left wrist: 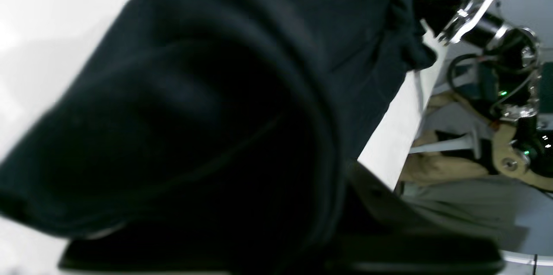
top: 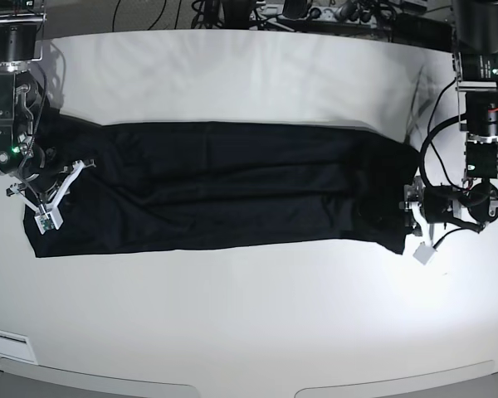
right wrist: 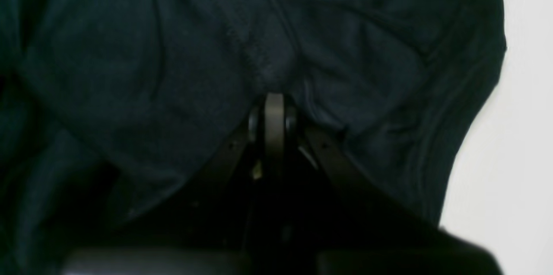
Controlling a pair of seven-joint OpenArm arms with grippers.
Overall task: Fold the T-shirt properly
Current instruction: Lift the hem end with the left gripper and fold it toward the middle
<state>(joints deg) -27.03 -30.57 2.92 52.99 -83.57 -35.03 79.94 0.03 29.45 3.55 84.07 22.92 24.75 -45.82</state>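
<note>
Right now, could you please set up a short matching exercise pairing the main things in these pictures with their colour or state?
Things:
1. T-shirt
2. table
3. right gripper
4. left gripper

States:
A. white
B. black, stretched out in a long band
C. shut on the shirt end at the base view's right
D. shut on the shirt end at the base view's left

Pairs: 1-B, 2-A, 3-D, 4-C

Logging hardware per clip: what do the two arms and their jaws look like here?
Both arms are black with silver metal brackets and loose black cables. The left arm and the right arm each carry a small white box near the wrist; the right arm shows a green light. The right gripper has dark, slim jaws with a pale strip between them. The left gripper is mostly hidden by cloth.
</note>
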